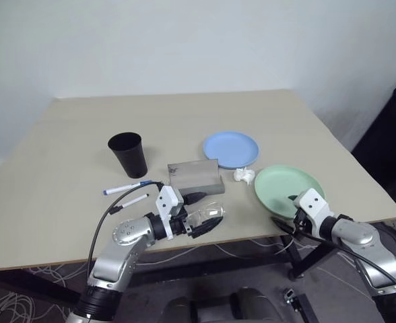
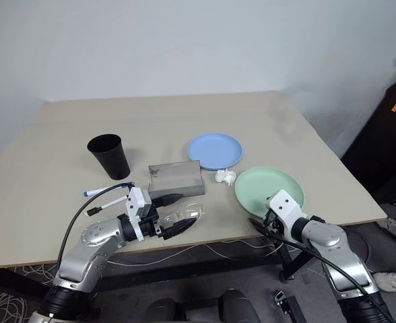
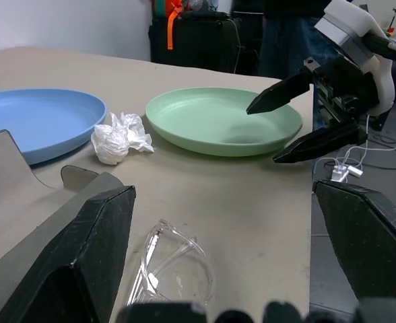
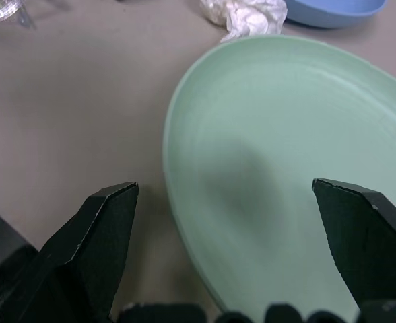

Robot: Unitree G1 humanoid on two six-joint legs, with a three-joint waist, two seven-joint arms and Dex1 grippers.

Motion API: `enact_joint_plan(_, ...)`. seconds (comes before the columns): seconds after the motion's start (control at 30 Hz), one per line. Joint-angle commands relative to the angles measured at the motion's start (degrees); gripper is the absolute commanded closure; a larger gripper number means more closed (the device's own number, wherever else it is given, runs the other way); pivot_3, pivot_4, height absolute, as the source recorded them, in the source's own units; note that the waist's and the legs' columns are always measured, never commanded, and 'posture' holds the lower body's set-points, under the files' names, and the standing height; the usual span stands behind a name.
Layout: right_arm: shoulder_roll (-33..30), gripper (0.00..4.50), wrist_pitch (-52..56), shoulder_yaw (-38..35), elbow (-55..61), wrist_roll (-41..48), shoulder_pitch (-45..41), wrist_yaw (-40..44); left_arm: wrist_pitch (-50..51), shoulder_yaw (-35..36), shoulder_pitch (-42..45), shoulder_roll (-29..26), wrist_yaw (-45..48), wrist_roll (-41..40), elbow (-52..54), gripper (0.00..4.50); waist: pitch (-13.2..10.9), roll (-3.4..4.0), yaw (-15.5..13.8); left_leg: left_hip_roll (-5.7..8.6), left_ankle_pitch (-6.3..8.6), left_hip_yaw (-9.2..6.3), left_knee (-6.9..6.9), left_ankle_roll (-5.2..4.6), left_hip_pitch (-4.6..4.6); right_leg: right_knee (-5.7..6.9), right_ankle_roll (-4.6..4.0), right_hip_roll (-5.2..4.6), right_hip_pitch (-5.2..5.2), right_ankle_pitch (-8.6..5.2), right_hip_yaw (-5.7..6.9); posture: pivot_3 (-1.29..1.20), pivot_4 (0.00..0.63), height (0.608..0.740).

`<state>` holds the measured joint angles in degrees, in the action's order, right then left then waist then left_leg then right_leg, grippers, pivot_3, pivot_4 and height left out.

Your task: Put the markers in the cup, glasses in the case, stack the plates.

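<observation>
You are looking along the right gripper (image 4: 225, 252), whose two black fingers (image 4: 107, 232) are standing wide apart over the near rim of the mint green plate (image 4: 285, 155). Beyond the plate, a crumpled white paper wad (image 4: 248, 17) is lying just beside the light blue plate (image 4: 336, 10). A bit of the glasses (image 4: 6, 10) is showing farther off on the table (image 4: 77, 108).

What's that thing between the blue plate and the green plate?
A small crumpled white paper wad lies on the table between the blue plate and the green plate, seen in the left eye view.

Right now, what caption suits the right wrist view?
Open right tool poised over the mint green plate's near rim.
</observation>
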<state>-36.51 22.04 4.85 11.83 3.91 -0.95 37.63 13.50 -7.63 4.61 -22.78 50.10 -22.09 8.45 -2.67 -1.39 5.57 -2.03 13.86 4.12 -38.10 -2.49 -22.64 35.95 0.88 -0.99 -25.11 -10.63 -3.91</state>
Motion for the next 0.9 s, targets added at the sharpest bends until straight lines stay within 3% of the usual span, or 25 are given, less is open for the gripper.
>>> enact_joint_plan(0.03, -0.9, 0.18, -2.8, -0.5, 0.0, -1.5, -0.3, 0.0, -1.4, 0.6, 0.3, 0.1, -0.1, 0.3, 0.4, 0.0, 0.0, 0.0, 0.0, 0.01, 0.0, 0.0, 0.0, 0.0, 0.0, 0.0, 0.0, 0.0, 0.0, 0.0, 0.0, 0.0, 0.0, 0.74)
enact_joint_plan(0.13, -1.0, 0.92, -3.7, -0.2, -0.6, -2.0, -0.2, 0.1, -1.6, 0.7, 0.4, 0.0, -0.1, 0.3, 0.0, 0.0, 0.0, 0.0, 0.0, 0.01, 0.0, 0.0, 0.0, 0.0, 0.0, 0.0, 0.0, 0.0, 0.01, 0.0, 0.01, 0.0, 0.0, 0.74)
enact_joint_plan(0.47, -0.8, 4.32, -6.5, -0.2, -2.8, -3.3, -0.8, -0.3, -1.8, 1.0, 0.5, -0.1, -0.2, 0.7, -0.2, 0.0, 0.0, 0.0, 0.0, 0.02, 0.0, 0.0, -0.02, -0.01, 0.01, 0.0, 0.01, 0.0, 0.06, 0.0, 0.01, 0.0, 0.0, 0.74)
enact_joint_plan(0.8, -0.9, 4.32, -10.3, -0.7, -4.9, -5.1, -2.0, -1.1, -2.0, 0.9, 0.2, 0.0, -0.7, 0.9, -0.1, 0.0, 0.0, -0.02, 0.0, 0.04, 0.0, -0.01, -0.05, -0.01, 0.04, -0.02, 0.01, -0.01, 0.16, 0.0, 0.05, 0.0, 0.0, 0.74)
enact_joint_plan(0.9, -1.5, 4.32, -16.0, -0.2, -8.3, -7.8, -5.6, -2.1, -2.1, 0.9, 0.3, 0.0, -0.8, 0.9, -0.2, 0.0, 0.0, 0.0, 0.0, 0.04, 0.0, -0.01, -0.09, -0.01, 0.05, -0.02, 0.02, -0.01, 0.18, 0.01, 0.05, 0.0, 0.0, 0.74)
